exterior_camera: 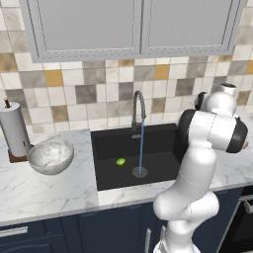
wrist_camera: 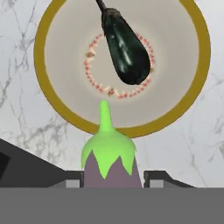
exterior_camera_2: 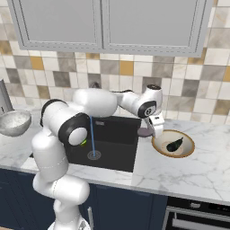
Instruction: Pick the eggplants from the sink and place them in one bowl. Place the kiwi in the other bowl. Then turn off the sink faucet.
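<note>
My fingers point(wrist_camera: 112, 181) are clenched on the mauve eggplant point(wrist_camera: 111, 162) by its plump body, cap forward, just short of the tan bowl point(wrist_camera: 43, 92) holding the dark eggplant point(wrist_camera: 126, 48); it looks light, firm, glossy, likely slippery.

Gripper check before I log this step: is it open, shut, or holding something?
Gripper: shut on the mauve eggplant, just short of the tan bowl.

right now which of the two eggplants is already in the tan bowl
The very dark purple-black eggplant lies inside the shallow tan bowl with the orange-brown rim. The pale mauve eggplant with the green cap is gripped in the end effector, short of the rim.
</note>
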Controlling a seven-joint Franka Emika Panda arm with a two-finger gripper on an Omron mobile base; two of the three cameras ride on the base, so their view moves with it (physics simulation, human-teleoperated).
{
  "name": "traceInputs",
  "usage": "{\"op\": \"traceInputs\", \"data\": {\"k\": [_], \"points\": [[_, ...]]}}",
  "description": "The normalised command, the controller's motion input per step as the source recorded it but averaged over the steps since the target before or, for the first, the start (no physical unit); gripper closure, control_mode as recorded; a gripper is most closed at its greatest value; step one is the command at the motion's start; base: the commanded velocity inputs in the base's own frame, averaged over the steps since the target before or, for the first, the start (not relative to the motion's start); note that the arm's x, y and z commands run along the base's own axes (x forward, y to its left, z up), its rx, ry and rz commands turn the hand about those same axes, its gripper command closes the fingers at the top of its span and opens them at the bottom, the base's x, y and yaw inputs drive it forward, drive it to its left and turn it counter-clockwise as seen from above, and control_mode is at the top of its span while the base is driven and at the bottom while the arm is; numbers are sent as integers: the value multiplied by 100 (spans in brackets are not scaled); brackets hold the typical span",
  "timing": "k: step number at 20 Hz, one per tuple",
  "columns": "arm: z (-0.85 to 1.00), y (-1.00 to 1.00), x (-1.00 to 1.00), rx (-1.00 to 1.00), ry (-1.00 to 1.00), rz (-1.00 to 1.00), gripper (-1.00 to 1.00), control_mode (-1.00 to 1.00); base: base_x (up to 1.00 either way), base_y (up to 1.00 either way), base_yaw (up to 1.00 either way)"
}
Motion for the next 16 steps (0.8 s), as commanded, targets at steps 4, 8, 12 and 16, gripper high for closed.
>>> {"op": "traceInputs", "data": {"k": [4, 8, 12, 16], "points": [[-4, -61, 22, 1, -2, 0, 100, -100, 0, 0, 0], [-6, -58, 19, 1, -3, 0, 100, -100, 0, 0, 0], [-18, -49, 18, 0, -4, 0, 100, -100, 0, 0, 0], [-22, -41, 20, 0, -4, 0, 100, -100, 0, 0, 0]]}}
